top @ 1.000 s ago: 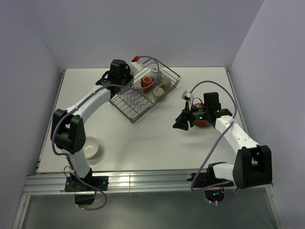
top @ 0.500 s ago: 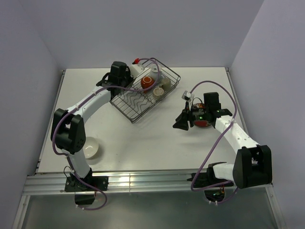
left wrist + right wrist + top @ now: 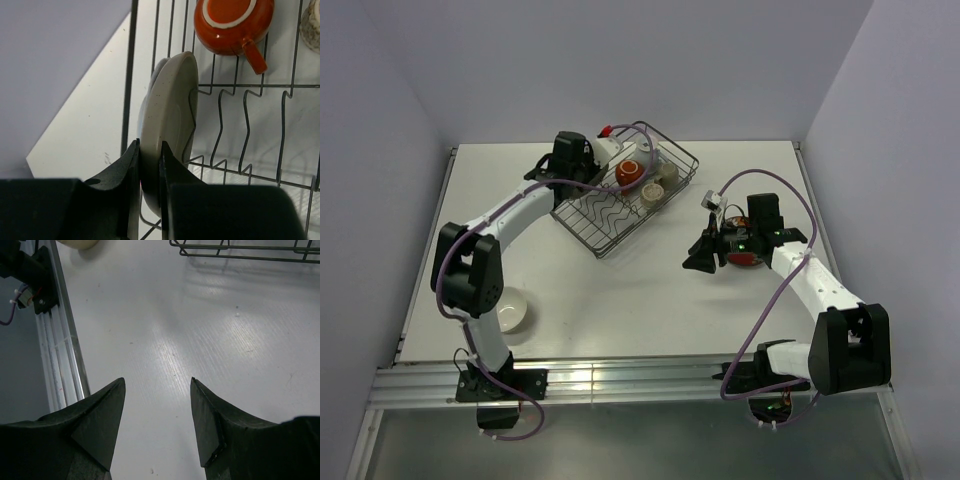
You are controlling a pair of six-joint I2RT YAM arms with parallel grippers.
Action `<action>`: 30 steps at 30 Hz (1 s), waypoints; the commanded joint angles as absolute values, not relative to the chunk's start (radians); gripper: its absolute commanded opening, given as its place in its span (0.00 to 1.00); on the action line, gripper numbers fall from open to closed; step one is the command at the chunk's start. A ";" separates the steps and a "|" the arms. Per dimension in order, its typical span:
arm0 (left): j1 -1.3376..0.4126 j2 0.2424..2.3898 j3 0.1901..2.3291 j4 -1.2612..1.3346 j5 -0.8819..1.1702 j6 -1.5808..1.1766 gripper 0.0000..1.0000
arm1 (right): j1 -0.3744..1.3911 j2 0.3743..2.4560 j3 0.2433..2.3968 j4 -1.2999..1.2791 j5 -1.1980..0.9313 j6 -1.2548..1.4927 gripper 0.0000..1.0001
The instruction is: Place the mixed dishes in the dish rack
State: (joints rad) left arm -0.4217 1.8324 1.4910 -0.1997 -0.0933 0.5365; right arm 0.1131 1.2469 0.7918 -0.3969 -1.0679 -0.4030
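Note:
My left gripper (image 3: 149, 150) is shut on the rim of a pale speckled plate (image 3: 167, 125), which it holds on edge just inside the dish rack's (image 3: 129, 75) end wall. In the top view that gripper (image 3: 588, 152) is at the far left corner of the dish rack (image 3: 610, 225). An orange-red mug (image 3: 628, 172) and two small cups (image 3: 668, 172) (image 3: 653, 193) lie in the rack. My right gripper (image 3: 700, 255) hangs open over bare table, and its fingers (image 3: 210, 415) have nothing between them. A red floral plate (image 3: 745, 258) shows partly under the right wrist. A cream bowl (image 3: 510, 310) sits near the left arm's base.
The rack stands diagonally at the table's back middle. The mug (image 3: 232, 22) lies beyond the held plate, past the wavy dividers. The right wrist view shows the rack's near edge (image 3: 240, 255) and the table's metal front rail (image 3: 60, 355). Walls close in on three sides.
The left arm has shifted a little, its elbel link swinging, with the plate still gripped at the rack's far left corner. The right arm has not moved.

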 commanded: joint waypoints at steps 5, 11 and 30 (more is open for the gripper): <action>-0.413 1.878 1.525 -0.123 -0.084 0.509 0.00 | 0.094 1.244 0.796 -0.385 -1.098 -0.420 0.62; -0.413 1.894 1.525 -0.117 -0.100 0.492 0.05 | 0.092 1.246 0.796 -0.385 -1.098 -0.420 0.62; -0.413 1.815 1.503 -0.107 -0.121 0.425 0.45 | 0.092 1.247 0.798 -0.390 -1.092 -0.426 0.62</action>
